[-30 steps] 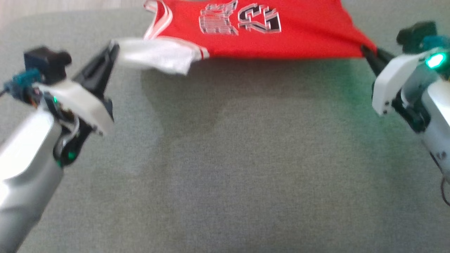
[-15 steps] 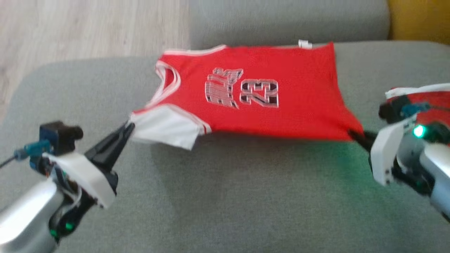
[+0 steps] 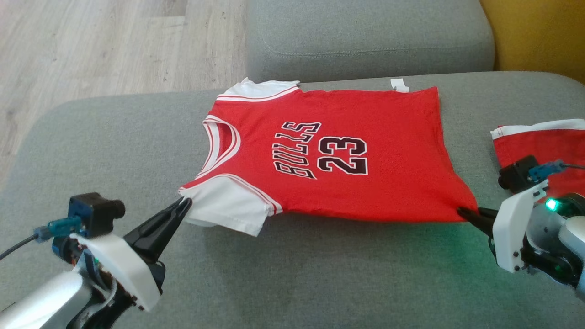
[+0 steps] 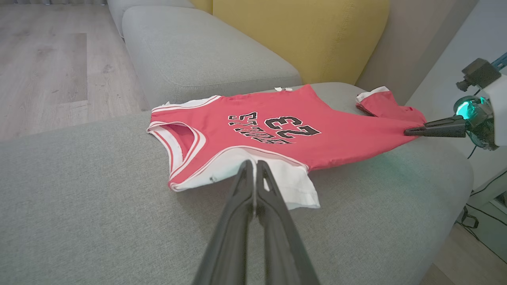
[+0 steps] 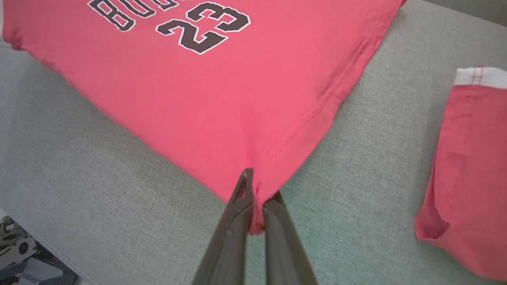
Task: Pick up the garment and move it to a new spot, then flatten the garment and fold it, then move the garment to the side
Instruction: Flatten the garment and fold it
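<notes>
The garment (image 3: 347, 151), a red Bulls jersey with white short sleeves, lies front up on a grey sofa seat (image 3: 297, 278) in the middle of the head view. Its neckline points toward 9 o'clock and its hem toward 3 o'clock, so the black-and-white "BULLS" lettering and the number 23 read sideways.

At 8 o'clock, the left gripper (image 3: 185, 203) has its two dark fingers pressed together on the edge of the near white sleeve (image 3: 228, 212). At 4 o'clock, the right gripper (image 3: 462, 213) is pinching the near corner of the red hem, and a fold of cloth bunches between its fingers in the right wrist view. The near edge of the garment runs between the two pinches, with a shadow on the seat just below it. The far sleeve and far hem rest on the seat near the back cushion (image 3: 365, 41).

At 3 o'clock, a smaller piece of red cloth with a white band (image 3: 539, 141) lies on the seat, apart from the garment. A yellow cushion (image 3: 534, 36) sits at 1 o'clock and pale wood floor (image 3: 91, 45) at 10 o'clock.
</notes>
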### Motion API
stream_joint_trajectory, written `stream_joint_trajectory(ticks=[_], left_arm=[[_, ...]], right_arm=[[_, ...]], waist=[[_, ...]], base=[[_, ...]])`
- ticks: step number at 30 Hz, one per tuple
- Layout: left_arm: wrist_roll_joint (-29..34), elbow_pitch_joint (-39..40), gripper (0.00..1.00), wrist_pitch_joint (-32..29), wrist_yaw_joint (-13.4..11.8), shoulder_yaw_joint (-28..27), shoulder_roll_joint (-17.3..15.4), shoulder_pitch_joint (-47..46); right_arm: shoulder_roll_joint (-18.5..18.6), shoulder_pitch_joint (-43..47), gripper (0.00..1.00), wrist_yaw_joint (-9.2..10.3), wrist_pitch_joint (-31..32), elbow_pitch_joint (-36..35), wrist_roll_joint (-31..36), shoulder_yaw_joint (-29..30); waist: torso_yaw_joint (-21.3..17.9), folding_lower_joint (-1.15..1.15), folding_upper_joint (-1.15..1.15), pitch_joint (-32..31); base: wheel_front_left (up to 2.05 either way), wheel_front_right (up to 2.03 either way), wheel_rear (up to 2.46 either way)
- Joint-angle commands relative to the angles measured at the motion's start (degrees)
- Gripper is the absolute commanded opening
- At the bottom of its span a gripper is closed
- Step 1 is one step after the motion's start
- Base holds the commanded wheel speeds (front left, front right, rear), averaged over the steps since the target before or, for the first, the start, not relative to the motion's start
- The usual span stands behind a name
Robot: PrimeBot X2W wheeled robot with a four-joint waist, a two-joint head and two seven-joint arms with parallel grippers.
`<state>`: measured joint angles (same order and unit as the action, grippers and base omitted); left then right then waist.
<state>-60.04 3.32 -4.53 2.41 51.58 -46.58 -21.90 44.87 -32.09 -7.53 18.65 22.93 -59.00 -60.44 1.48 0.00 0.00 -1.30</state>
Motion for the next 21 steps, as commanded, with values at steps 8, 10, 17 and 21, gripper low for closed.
stream_joint_trajectory(ticks=[8, 10, 17, 21], left_arm=[[-0.23, -1.38, 0.00, -0.92, -0.99, -3.19, -0.65, -4.77], [-0.27, -2.42, 0.00, -1.79, -0.88, -3.09, -0.11, -5.87], [0.96, -7.94, 0.00, -4.91, -0.39, -3.09, 1.70, -11.76], [2.05, -12.30, 0.00, -6.83, 0.43, -2.98, 3.11, -16.36]], right_arm=[[-0.56, -1.55, 0.00, 0.04, -0.98, 0.44, -0.23, 2.95], [-1.25, -2.18, 0.00, 0.04, -0.99, 1.09, -0.33, 3.55], [-3.25, -5.31, 0.00, 0.04, -1.41, 4.52, 0.64, 5.84], [-4.91, -7.49, 0.00, 0.04, -0.89, 6.74, 0.97, 6.95]], waist=[[-0.18, 0.00, 0.00, 1.71], [-0.23, 0.00, 0.00, 2.46], [-0.86, 0.00, 0.00, 5.90], [-1.41, 0.00, 0.00, 8.34]], base=[[0.00, 0.00, 0.00], [0.00, 0.00, 0.00], [0.00, 0.00, 0.00], [0.00, 0.00, 0.00]])
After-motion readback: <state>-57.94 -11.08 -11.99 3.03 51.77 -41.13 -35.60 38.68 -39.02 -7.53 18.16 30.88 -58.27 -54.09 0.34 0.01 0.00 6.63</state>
